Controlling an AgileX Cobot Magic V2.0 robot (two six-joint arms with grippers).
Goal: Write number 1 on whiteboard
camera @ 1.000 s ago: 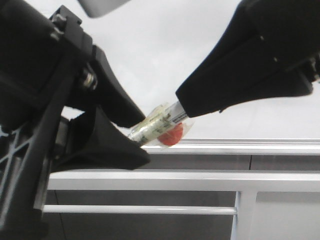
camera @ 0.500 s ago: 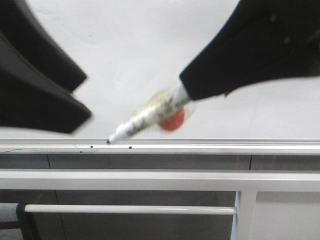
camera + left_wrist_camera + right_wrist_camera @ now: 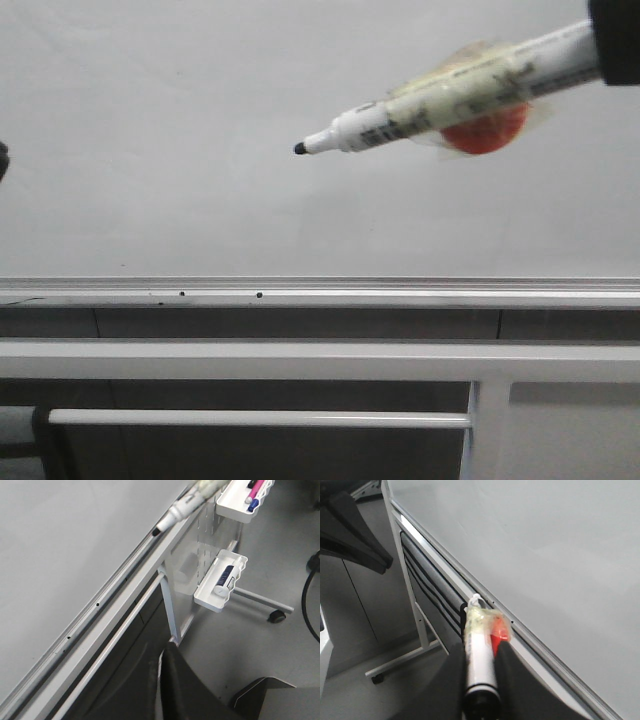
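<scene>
My right claw (image 3: 481, 700) is clenched on the light, stiff white marker pen (image 3: 450, 95), upper right, over the glossy, slippery grey-white whiteboard (image 3: 200, 150); left claw state unclear.

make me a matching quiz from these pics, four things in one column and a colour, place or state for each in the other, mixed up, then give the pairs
Things:
1. marker pen
2. whiteboard
3. silver rail
4. white trays

Descriptions:
A. runs along the board's lower edge, dotted with small black holes
B. mounted on the stand's side panel, holding pens
C. blank, no stroke visible on it
D. uncapped, black tip exposed, held by the right gripper

Pairs: 1-D, 2-C, 3-A, 4-B
</scene>
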